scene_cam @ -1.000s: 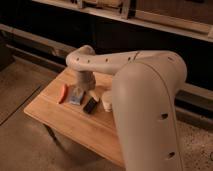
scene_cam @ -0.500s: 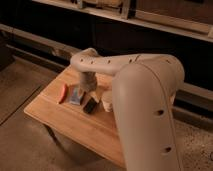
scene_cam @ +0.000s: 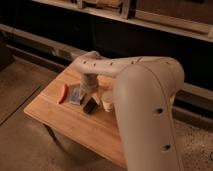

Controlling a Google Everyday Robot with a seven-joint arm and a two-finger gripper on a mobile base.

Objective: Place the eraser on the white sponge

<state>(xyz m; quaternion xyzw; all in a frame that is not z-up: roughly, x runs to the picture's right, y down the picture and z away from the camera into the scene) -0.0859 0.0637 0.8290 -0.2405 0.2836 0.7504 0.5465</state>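
The black eraser [scene_cam: 90,106] lies on the wooden table [scene_cam: 75,125], just right of the white sponge [scene_cam: 75,96], a flat pale pad. My gripper [scene_cam: 87,93] hangs from the arm's wrist right above the gap between the sponge and the eraser. The eraser shows just below and in front of the gripper. I cannot tell whether the gripper touches it. The arm's thick white forearm fills the right foreground.
An orange-red curved piece [scene_cam: 63,93] lies left of the sponge. A white paper cup [scene_cam: 107,100] stands right of the eraser, partly behind my arm. Dark shelving runs along the wall behind the table. Bare floor lies left and in front.
The wrist and gripper have shifted slightly to the right over the sponge and eraser. The things on the table lie where they were.
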